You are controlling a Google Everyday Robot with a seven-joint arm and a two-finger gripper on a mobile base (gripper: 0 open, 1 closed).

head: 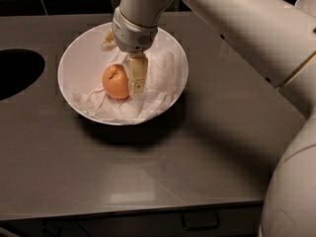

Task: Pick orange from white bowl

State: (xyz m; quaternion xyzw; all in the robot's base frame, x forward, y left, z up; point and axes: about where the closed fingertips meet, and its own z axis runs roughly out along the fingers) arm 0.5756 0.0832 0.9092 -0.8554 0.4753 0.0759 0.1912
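Note:
The orange (116, 81) lies in the white bowl (79, 58) on crumpled white paper, left of the bowl's centre, with its stem dimple facing up. My gripper (122, 58) reaches down into the bowl from above and is open. One finger (138, 74) is just off the orange's right side. The other finger (108, 40) shows near the bowl's far rim, apart from the fruit. The wrist hides the back of the bowl.
The bowl sits on a dark grey counter (163, 167). A dark round opening (17, 73) lies at the left edge. My white arm (256, 38) crosses the upper right. The counter's front edge and a drawer handle (200, 221) run along the bottom.

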